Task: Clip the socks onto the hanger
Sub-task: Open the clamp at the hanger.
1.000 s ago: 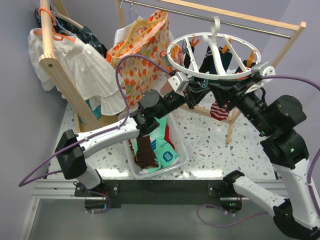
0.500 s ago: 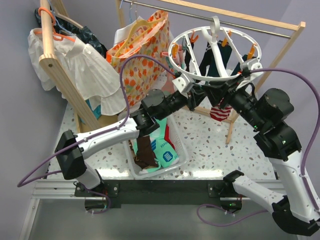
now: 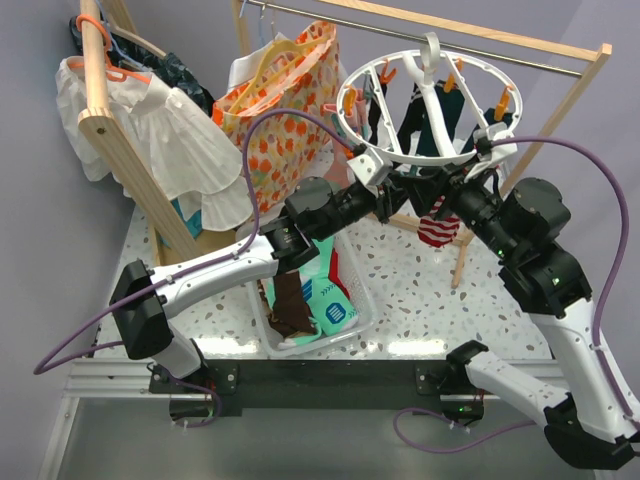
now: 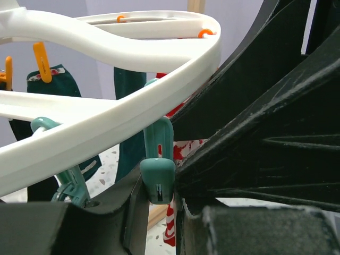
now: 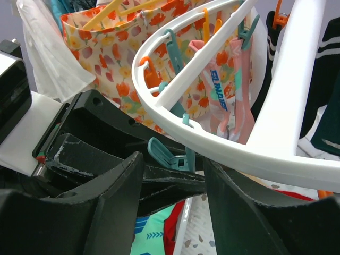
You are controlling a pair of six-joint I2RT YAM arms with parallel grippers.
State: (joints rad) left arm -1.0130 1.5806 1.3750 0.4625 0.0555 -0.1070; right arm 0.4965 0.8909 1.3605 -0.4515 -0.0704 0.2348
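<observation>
The hanger [image 3: 420,155], a white ring with spokes, hangs tilted from the metal rod. My left gripper [image 3: 385,195] reaches under its near rim and is shut on a teal clip [image 4: 158,175] that dangles from the ring [image 4: 106,127]. A red-and-white striped sock [image 3: 432,228] hangs just behind and below that clip [image 4: 171,226]; what holds its top is hidden. My right gripper [image 3: 442,193] is open next to it, its jaws wide on either side of the left fingers and the clip [image 5: 170,156]. Dark teal socks [image 3: 425,120] hang clipped on the ring.
A clear basket [image 3: 358,300] on the table holds a brown sock [image 3: 288,300] and teal socks [image 3: 330,300]. A floral bag [image 3: 280,110] and a white shirt [image 3: 170,130] hang at the left. The wooden rail frame [image 3: 480,42] stands behind the ring.
The ring has tipped further, its near rim pulled down and left. The right gripper moved down and left with it.
</observation>
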